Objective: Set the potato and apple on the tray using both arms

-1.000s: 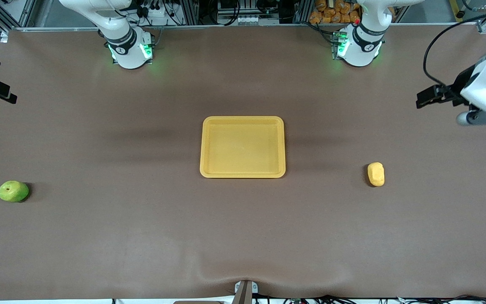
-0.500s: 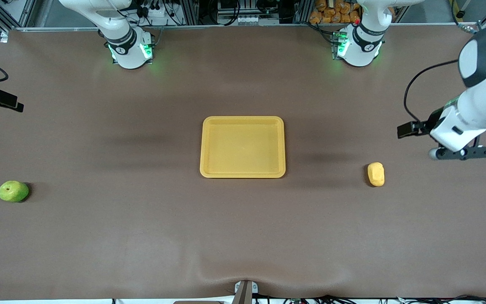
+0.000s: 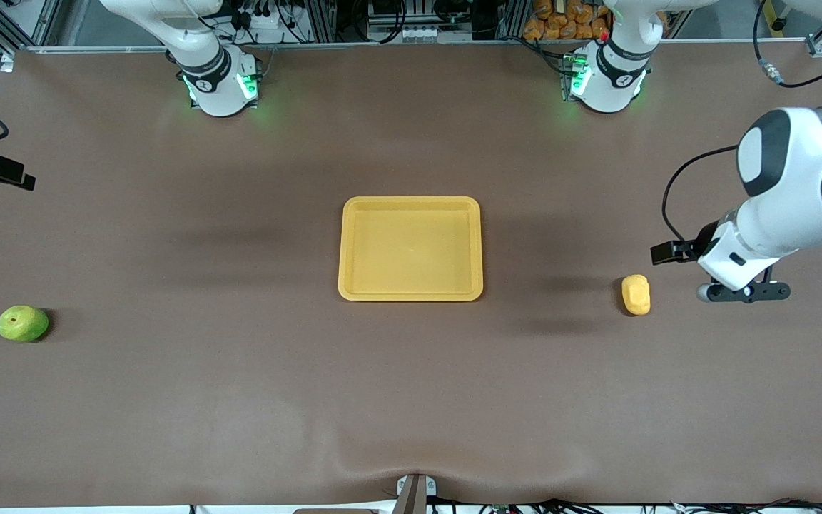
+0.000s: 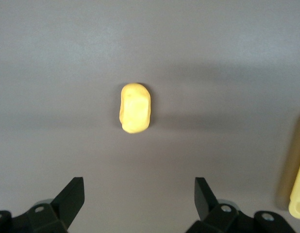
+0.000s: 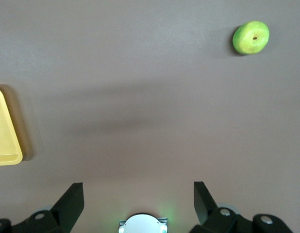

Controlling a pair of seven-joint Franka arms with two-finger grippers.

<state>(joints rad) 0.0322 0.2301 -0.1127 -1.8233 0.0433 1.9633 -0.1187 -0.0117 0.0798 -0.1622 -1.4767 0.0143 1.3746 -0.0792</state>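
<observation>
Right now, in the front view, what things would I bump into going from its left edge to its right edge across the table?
apple → tray → potato → left gripper

Yellow tray [image 3: 411, 294] empty, mid-table; potato [image 3: 636, 295], apple [image 3: 22, 323] on table

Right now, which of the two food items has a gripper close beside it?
The potato: the open left gripper hangs just beside it. The apple lies alone at the right arm's end.
</observation>
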